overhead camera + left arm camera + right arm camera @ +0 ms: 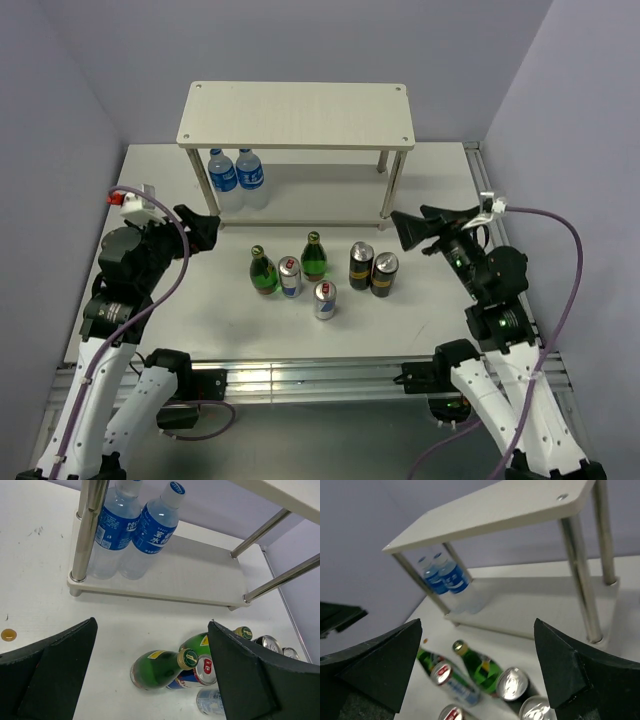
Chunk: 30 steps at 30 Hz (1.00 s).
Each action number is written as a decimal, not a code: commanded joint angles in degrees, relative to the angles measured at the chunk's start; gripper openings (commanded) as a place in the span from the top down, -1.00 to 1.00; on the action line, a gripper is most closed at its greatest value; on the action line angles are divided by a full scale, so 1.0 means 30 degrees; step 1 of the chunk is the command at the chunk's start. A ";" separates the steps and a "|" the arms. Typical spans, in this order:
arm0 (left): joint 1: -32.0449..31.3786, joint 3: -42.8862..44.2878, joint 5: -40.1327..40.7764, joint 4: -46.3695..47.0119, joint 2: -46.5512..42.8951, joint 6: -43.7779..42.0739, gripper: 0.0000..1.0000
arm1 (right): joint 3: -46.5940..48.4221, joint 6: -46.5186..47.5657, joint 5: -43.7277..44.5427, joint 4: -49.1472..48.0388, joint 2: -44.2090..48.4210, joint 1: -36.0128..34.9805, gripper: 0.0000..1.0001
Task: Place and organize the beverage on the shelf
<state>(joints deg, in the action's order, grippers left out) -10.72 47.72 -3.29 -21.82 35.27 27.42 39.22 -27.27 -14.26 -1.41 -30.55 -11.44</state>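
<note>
The left pincer [208, 230] is hanging with its jaws spread wide and gripping nothing, and the right pincer [400, 230] is facing it across the table, also spread wide and empty. Between the two, slightly back toward the arm bases, six drinks are standing upright in a loose cluster on the smooth white table [200, 310]. Nearest the left pincer is a green glass bottle [263, 272] with a silver-and-blue can [290, 277] just beside it, then a second green bottle [315, 257] and a second silver-and-blue can [325, 299]. Nearest the right pincer, two black cans with yellow labels [372, 268] are standing close together. Bare tabletop is lying open between each pincer's fingertips and the cluster, and a band of it is running between the drinks and the shelf [296, 115]. The shelf is standing beyond both sets of fingertips, its flat pale rectangular top board with rounded corners and corner screws carrying nothing. Thin shiny round metal legs are framing the lower board [200, 577]. Two clear plastic water bottles with blue labels [235, 175] are filling that board's end ahead of the left pincer, touching each other, while the stretch ahead of the right pincer is lying bare to its edge.
</note>
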 commanded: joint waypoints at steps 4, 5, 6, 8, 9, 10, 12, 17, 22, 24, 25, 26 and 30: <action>0.0291 -0.0001 0.0072 0.0302 -0.0476 -0.0614 -0.99 | -0.3016 -0.4318 -0.1099 0.0596 0.5924 -0.1372 -1.00; 0.0350 0.0000 0.0013 0.0331 -0.0476 -0.0614 -0.99 | -0.4011 -0.5083 -0.1221 -0.1617 0.6775 -0.1372 -1.00; 0.0438 -0.0058 -0.0045 0.0389 -0.0447 -0.0614 -0.99 | -0.5674 -0.5700 -0.1165 -0.2567 0.8204 -0.1372 -1.00; 0.0643 -0.0030 -0.0104 0.0273 -0.0359 -0.0585 -0.99 | -0.5869 -0.6379 -0.0670 -0.2381 0.8629 -0.1372 -1.00; 0.0673 0.0000 0.0040 0.0215 -0.0301 -0.0556 -0.99 | -0.4707 -0.6264 -0.0260 -0.0980 0.7962 -0.1372 -1.00; 0.0702 0.0000 0.0100 0.0156 -0.0300 -0.0527 -0.99 | -0.4086 -0.5393 -0.0053 0.1442 0.7578 -0.1372 -1.00; 0.0703 0.0000 0.0217 0.0156 -0.0300 -0.0527 -0.99 | -0.2770 -0.4917 0.0972 0.3565 0.6933 -0.1401 -1.00; 0.0849 0.0029 0.0218 0.0098 -0.0213 -0.0439 -0.99 | -0.0626 -0.3479 0.3780 0.9485 0.6784 -0.1430 -1.00; 0.0937 -0.0059 0.0247 0.0273 -0.0417 -0.0380 -0.99 | 0.2038 -0.1933 0.7677 1.3877 0.3044 -0.1430 -1.00; 0.0995 -0.0088 0.0305 0.0243 -0.0505 -0.0380 -0.99 | 0.3091 -0.1839 0.8879 1.4355 0.0142 -0.1953 -1.00; 0.1024 -0.0059 0.0334 0.0272 -0.0505 -0.0380 -0.99 | 0.3533 -0.2187 1.1234 1.4676 -0.0679 -0.2566 -1.00; 0.1025 -0.0088 0.0335 0.0273 -0.0505 -0.0409 -0.99 | 0.4233 -0.2625 1.2389 1.4766 -0.1906 -0.4429 -1.00; 0.1054 -0.0059 0.0452 0.0214 -0.0388 -0.0439 -0.99 | 0.5964 -0.5927 1.8715 1.5760 -0.3615 -1.1244 -0.98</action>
<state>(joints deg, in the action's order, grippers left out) -7.92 47.57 -2.92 -22.13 34.30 26.63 52.12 -38.26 23.68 40.45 -40.36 -32.62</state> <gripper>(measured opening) 0.994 0.991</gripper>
